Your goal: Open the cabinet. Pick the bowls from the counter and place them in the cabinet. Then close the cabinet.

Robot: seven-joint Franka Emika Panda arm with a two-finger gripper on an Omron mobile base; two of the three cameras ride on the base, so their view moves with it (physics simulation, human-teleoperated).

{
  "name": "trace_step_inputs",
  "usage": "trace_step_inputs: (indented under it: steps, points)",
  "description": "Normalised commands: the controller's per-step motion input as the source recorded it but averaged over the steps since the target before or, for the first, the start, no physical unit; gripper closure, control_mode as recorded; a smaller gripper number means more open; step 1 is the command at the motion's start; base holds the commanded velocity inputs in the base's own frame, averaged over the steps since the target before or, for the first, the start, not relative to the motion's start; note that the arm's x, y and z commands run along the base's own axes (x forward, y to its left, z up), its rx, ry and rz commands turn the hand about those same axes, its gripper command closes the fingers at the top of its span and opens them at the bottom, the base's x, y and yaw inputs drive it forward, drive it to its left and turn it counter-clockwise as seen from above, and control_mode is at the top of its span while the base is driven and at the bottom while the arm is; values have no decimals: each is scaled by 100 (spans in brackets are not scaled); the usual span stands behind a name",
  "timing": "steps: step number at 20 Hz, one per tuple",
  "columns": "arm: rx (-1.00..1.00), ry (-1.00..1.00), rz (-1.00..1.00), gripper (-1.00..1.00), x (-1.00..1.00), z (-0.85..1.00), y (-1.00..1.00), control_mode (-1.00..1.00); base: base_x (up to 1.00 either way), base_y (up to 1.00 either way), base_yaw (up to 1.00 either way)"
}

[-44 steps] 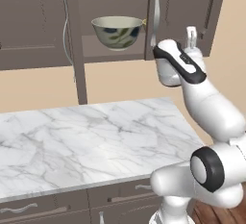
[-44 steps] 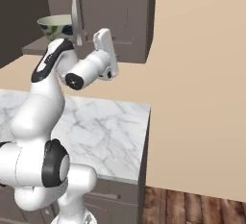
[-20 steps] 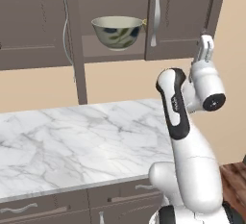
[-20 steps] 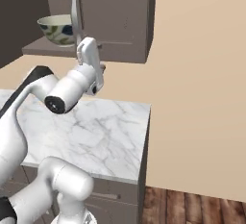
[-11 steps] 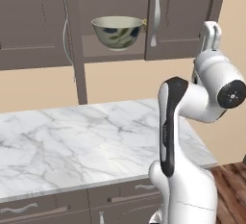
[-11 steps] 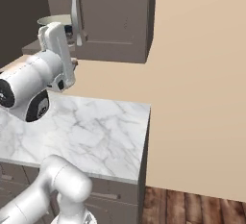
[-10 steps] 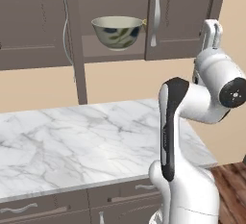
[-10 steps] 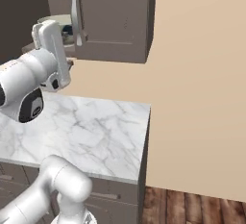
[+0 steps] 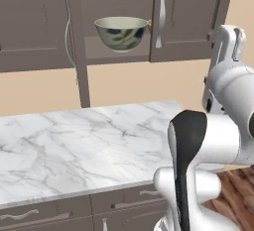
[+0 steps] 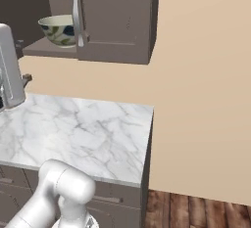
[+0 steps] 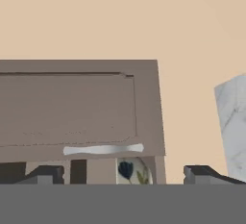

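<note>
Marble desk (image 9: 89,141) before you; one leaf-marked bowl (image 9: 120,32) on cabinet (image 9: 188,17) shelf; two bar handles; tool (image 11: 124,172) spread wide, holding nothing.

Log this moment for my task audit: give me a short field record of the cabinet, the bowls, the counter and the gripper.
cabinet: dark brown wall cabinet, open in the middle, right door with silver bar handle
bowl in cabinet: pale bowl with dark leaf marks, upright on the cabinet floor
second bowl: a sliver of yellow rim behind the pale bowl
counter: white marble, no bowl on the visible part
gripper: open, holding nothing, raised near the right door
remaining: close the cabinet
</note>
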Motion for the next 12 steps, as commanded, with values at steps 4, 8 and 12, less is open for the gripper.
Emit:
trace_step_inputs:
  steps: [4,8,12]
  points:
    - [11,0,-2,-100,-29,0,68,-100,0,0,0]
    - [6,-1,-7,-100,-6,0,78,-100,0,0,0]
    - [8,0,-7,-100,-8,-2,67,-100,0,0,0]
